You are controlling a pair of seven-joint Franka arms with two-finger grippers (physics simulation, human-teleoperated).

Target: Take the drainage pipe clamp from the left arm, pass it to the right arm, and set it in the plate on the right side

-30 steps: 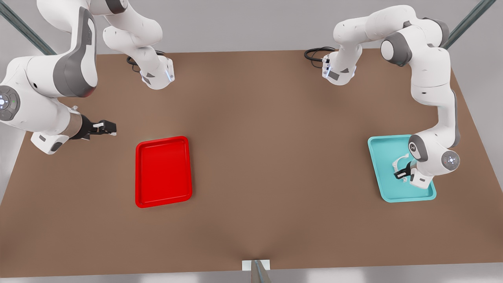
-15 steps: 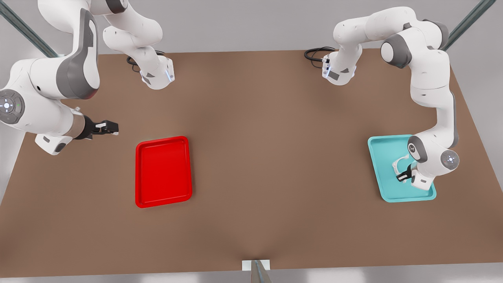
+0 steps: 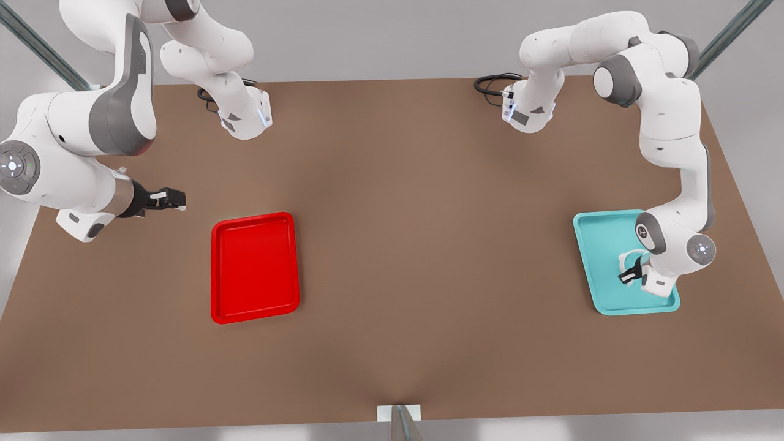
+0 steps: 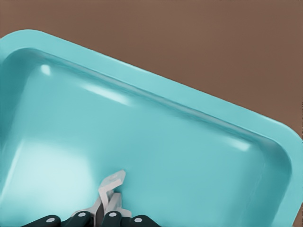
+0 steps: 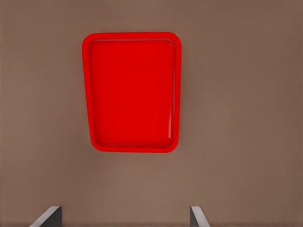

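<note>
Left gripper (image 3: 626,276) sits low inside the shallow teal rectangular tray (image 3: 591,236) near the worktop's (image 3: 416,257) edge on the front view's right. Its fingers are pinched on the small thin white C-shaped drainage pipe clamp (image 3: 628,258). In the left wrist view the clamp (image 4: 112,182) sticks out just past the closed fingertips (image 4: 105,208), above the tray floor (image 4: 156,137). I cannot tell whether it rests on the floor or is lifted clear.

Right gripper (image 3: 173,199) waits above the worktop on the front view's left, fingers spread, holding nothing. It hangs near the bright red rectangular plate (image 3: 255,267), likely staged for the handover. The plate (image 5: 132,92) lies bare.

No brands, labels or writing legible anywhere.
</note>
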